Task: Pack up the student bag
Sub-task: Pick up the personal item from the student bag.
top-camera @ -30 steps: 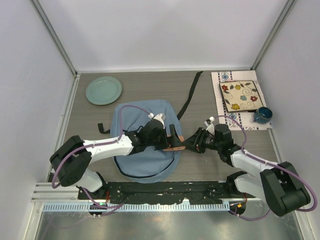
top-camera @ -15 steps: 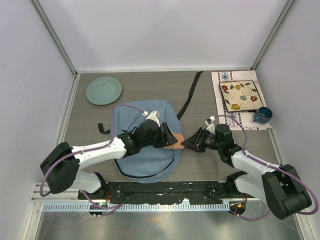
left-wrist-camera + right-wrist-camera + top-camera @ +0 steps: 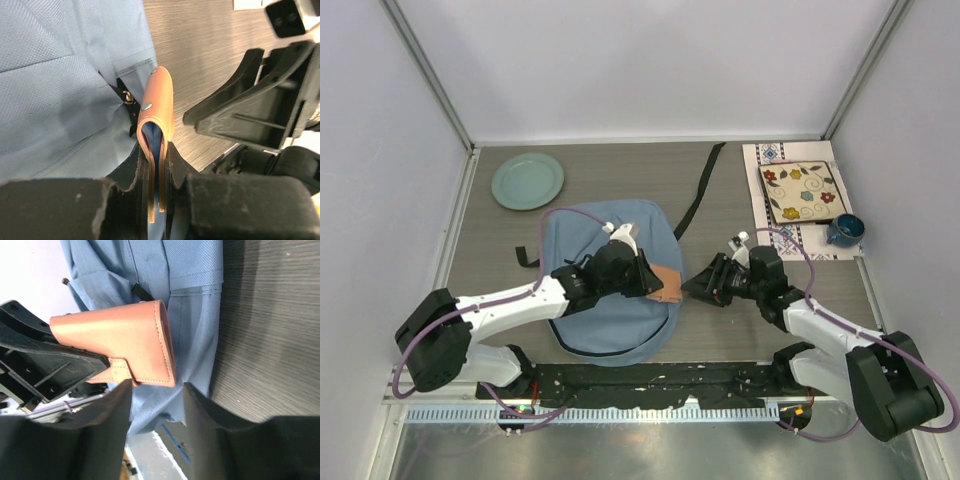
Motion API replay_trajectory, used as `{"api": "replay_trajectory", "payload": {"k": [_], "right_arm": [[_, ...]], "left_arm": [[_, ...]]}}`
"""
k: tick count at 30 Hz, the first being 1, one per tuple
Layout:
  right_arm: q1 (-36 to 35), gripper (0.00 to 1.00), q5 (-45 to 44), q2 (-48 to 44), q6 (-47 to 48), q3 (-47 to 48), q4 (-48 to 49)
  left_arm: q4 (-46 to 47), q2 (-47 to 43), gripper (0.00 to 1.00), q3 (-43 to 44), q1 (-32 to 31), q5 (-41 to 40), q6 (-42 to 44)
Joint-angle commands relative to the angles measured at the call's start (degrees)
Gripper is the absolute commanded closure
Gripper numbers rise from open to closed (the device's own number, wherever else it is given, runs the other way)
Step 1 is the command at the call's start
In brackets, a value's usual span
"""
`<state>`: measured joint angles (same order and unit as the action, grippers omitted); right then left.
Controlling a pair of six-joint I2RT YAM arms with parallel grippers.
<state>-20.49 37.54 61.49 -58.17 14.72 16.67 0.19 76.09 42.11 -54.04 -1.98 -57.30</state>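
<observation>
Student bag lies flat on the bench, centre-left, just ahead of the arm bases; light blue fabric, dark zipper line along its near edge; a black strap trails off from its far right corner toward the back wall; left tool is over the bag's right edge, closed tight on a tan leather case; wrist view shows the case's folded leather, pinched between the two fingers, with a small rivet on its side; right tool sits just to the right of the case, jaws apart, nothing between them; from its own camera the case is just past the fingertips, whether touching I can't tell; green plate far left; patterned square plate on a printed mat far right, blue mug at the mat's near right corner.
</observation>
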Motion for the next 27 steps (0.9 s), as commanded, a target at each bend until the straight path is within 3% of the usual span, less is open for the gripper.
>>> {"api": "replay_trajectory", "payload": {"k": [1, 4, 9, 13, 16, 21, 27], "right_arm": [[1.0, 0.44, -2.9, -5.3, 11.0, 7.7, -13.3], [1.2, 0.4, -4.8, -9.0, 18.9, 13.4, -21.6], [1.2, 0.36, 1.6, -10.9, 28.1, 21.9, -27.1], [1.0, 0.34, 8.4, -11.5, 25.3, 22.5, -22.1], [0.2, 0.33, 9.1, -11.9, 28.0, 25.1, -23.9], [0.0, 0.31, 11.0, -11.1, 36.1, 31.2, -33.0], [-2.6, 0.3, 19.2, -9.2, 35.7, 32.2, -32.7]], "left_arm": [[-7.8, -4.2, 1.0, 6.6, 0.8, -0.2, 10.7], [-13.4, -6.7, 1.0, 10.4, 4.4, 9.1, 20.3], [-18.3, -9.8, 1.0, 14.2, 10.3, 31.5, 32.4], [-22.0, -8.2, 1.0, 17.2, 12.6, 45.6, 38.7], [-28.2, -4.7, 1.0, 21.0, 12.6, 53.3, 43.2], [-30.2, -3.1, 1.0, 22.5, 12.6, 59.2, 44.9], [-31.4, -4.3, 1.0, 22.4, 12.6, 60.8, 47.4]]}}
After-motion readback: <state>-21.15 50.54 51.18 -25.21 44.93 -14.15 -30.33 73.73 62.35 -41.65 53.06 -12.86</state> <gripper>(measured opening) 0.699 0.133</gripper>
